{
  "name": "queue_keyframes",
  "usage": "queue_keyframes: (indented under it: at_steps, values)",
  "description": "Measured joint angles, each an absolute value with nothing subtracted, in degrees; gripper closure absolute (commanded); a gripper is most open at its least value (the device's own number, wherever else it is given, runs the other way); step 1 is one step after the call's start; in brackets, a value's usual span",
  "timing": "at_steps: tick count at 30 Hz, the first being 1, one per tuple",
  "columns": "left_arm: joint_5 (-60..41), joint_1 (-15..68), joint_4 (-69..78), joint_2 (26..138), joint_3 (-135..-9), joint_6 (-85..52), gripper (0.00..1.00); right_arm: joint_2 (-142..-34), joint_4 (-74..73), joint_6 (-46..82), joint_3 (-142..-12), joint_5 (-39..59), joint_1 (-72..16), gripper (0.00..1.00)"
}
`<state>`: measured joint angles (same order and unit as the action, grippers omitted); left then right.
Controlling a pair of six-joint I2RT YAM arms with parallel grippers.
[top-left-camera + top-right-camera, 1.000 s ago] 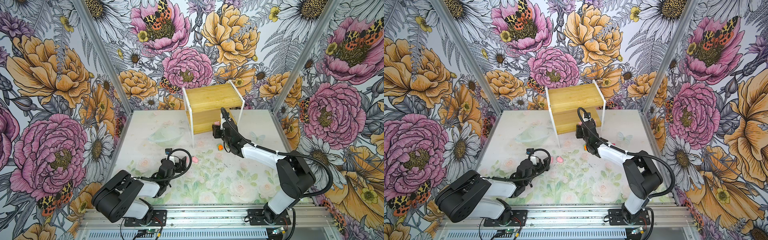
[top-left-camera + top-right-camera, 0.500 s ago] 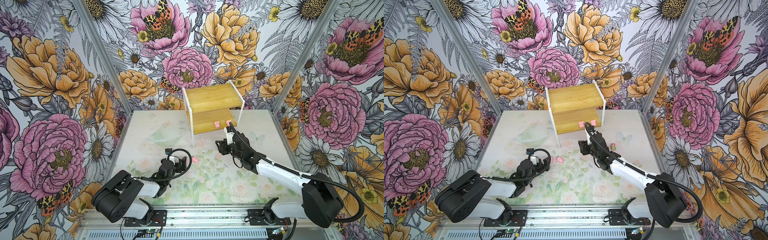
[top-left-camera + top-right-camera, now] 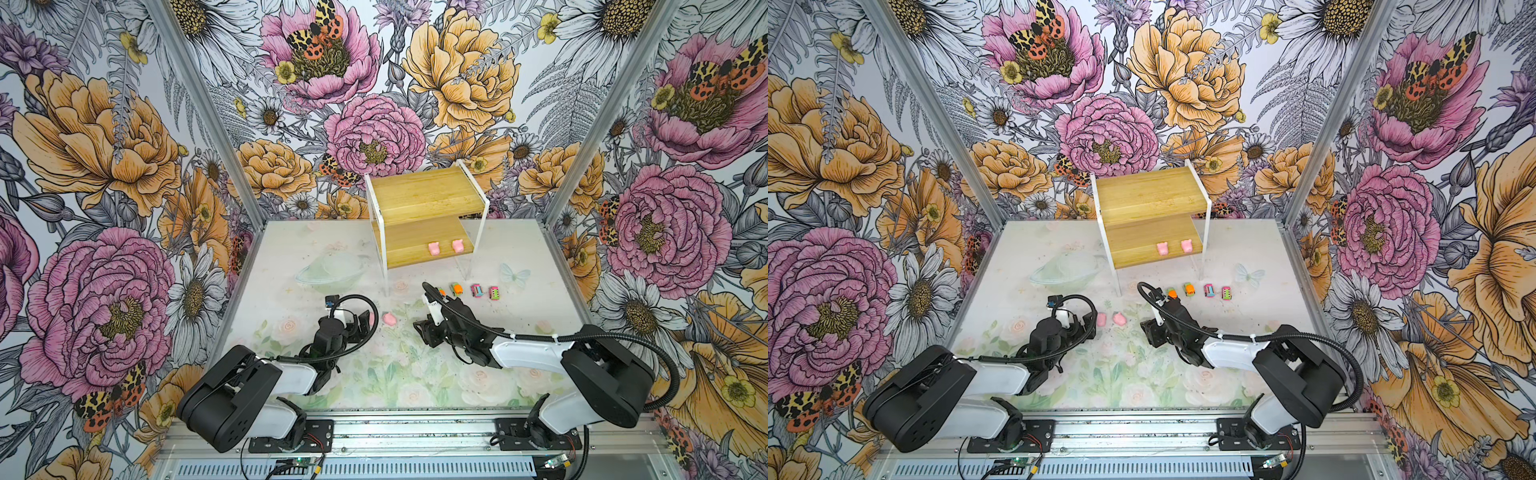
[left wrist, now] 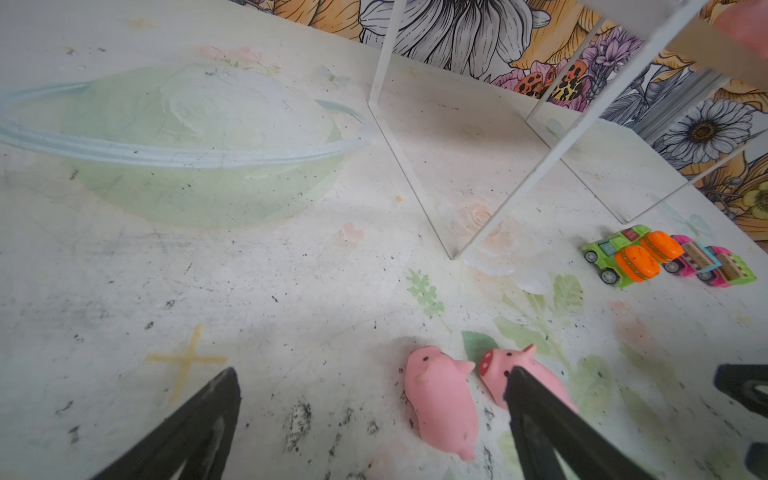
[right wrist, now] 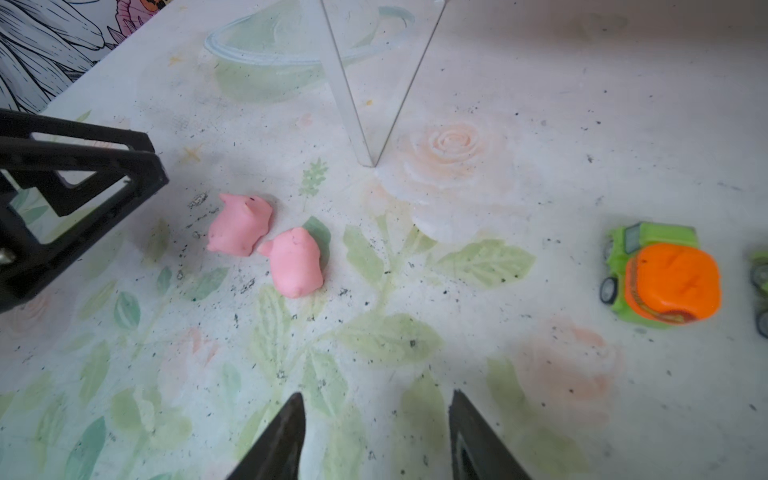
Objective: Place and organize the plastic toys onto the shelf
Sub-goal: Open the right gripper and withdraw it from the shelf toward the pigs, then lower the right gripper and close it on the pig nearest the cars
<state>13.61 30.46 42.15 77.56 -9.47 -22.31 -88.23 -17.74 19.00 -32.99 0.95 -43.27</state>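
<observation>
The shelf stands at the back. Two pink toys sit on its lower board. Two more pink toys lie on the mat between the arms. My left gripper is open, with one pink toy lying between its fingers and the other partly behind one finger. My right gripper is open and empty, low over the mat, short of these toys. Several small cars line up before the shelf's right leg.
A pale green bowl shape lies left of the shelf. The shelf's thin white legs stand near the toys. Flowered walls close in three sides. A metal rail runs along the front.
My right gripper left a second pink toy on the lower board, then drew back and down toward the middle of the mat. The left arm has not moved.
</observation>
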Motion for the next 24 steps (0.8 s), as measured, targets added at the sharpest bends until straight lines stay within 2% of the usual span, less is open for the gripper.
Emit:
queue_keyframes:
  at_steps: [9,24]
  values:
    - [13.58,30.46,39.79,75.33,-9.45,-23.59,0.01,-99.61,-26.81,16.27,-37.67,3.33,-43.94,0.47]
    - [13.58,30.09,39.18,75.53,-9.45,-23.7,0.01,-104.66,-30.74,12.34,-42.52,11.07,-44.73,0.47]
